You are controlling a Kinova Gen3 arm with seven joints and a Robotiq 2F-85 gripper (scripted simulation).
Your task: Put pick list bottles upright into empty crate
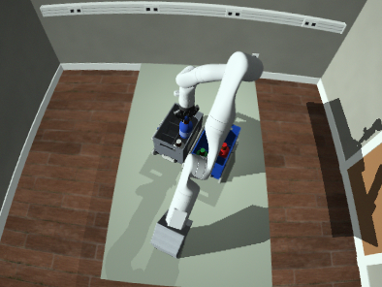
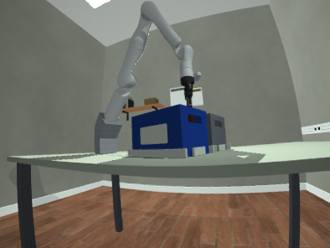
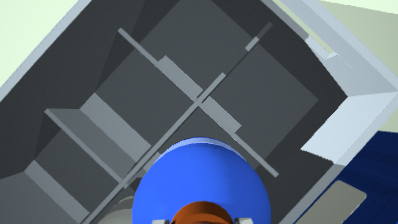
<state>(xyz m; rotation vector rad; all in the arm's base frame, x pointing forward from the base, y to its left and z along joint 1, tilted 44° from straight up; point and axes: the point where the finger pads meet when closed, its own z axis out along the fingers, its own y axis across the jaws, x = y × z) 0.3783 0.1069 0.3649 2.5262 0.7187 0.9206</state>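
Observation:
My gripper (image 1: 185, 116) (image 2: 188, 100) (image 3: 201, 220) is shut on the brown cap of a blue-labelled bottle (image 1: 184, 129) (image 3: 202, 182) and holds it upright over the grey crate (image 1: 164, 138) (image 2: 218, 127) (image 3: 350, 107). In the wrist view the bottle hangs over the crate's divided cells, near the side next to the blue crate (image 1: 232, 141) (image 2: 167, 130) (image 3: 375, 165). In the exterior view the blue crate hides the bottle. Another bottle (image 1: 178, 142) stands in a front cell of the grey crate. The blue crate holds a green-labelled bottle (image 1: 202, 151) and a red-labelled bottle (image 1: 224, 149).
Both crates stand side by side on the pale green table (image 1: 145, 204) (image 2: 272, 152). The arm's base (image 1: 171, 233) (image 2: 106, 134) sits at the table's near end in the top view. A small white slip (image 2: 242, 157) lies on the table beside the grey crate.

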